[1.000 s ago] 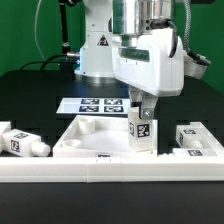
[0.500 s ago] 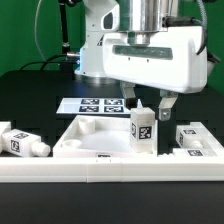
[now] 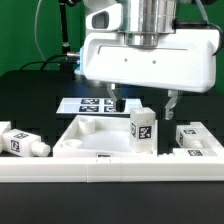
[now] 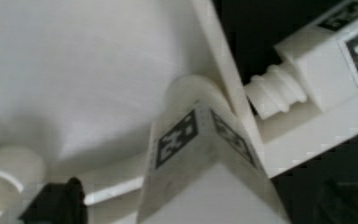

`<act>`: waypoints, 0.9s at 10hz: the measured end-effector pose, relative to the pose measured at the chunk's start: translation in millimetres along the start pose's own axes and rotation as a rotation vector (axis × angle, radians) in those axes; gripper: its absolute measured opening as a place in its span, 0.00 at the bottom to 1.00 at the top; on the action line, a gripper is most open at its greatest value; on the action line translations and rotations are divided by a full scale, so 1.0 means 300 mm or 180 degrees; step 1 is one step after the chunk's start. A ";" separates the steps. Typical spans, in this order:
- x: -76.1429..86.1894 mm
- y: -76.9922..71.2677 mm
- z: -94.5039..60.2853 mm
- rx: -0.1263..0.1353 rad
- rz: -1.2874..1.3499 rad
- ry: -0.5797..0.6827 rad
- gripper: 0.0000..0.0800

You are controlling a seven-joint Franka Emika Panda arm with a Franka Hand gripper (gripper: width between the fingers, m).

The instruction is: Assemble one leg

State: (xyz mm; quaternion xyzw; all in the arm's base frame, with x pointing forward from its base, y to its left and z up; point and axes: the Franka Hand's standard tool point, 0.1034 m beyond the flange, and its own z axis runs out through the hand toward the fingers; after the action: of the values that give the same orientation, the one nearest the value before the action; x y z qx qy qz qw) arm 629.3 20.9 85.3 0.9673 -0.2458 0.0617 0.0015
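One leg (image 3: 143,128), a stubby white post with square tags, stands upright in the exterior view's right corner of the large white tray-like piece (image 3: 85,143). My gripper (image 3: 143,101) hangs just above the leg, open and empty, with one finger on each side of the leg's top and clear of it. In the wrist view the same leg (image 4: 202,140) rises toward the camera from the tray's floor (image 4: 69,80), and two dark fingertips show at the picture's edge.
A second leg (image 3: 22,142) lies at the exterior view's left of the tray. A third leg (image 3: 196,137) lies at its right and also shows in the wrist view (image 4: 327,55). The marker board (image 3: 95,104) lies behind the tray. A white rail (image 3: 110,165) runs along the front.
My gripper has opened and let go of the leg. The leg stays standing in the tray corner.
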 end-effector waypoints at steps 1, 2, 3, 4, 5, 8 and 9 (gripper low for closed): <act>0.003 -0.003 -0.001 -0.0006 -0.0234 0.0029 0.81; 0.004 -0.002 -0.001 -0.0031 -0.0549 0.0038 0.81; 0.008 0.004 -0.001 -0.0033 -0.0753 0.0041 0.81; 0.013 0.011 -0.001 -0.0038 -0.0997 0.0040 0.81; 0.015 0.016 -0.001 -0.0064 -0.1211 0.0042 0.81; 0.016 0.015 -0.002 -0.0092 -0.1320 0.0047 0.65; 0.016 0.015 -0.002 -0.0092 -0.1319 0.0047 0.65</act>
State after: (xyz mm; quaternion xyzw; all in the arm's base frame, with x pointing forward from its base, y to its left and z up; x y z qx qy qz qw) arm 631.2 14.6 86.2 0.9966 -0.0425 0.0636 0.0298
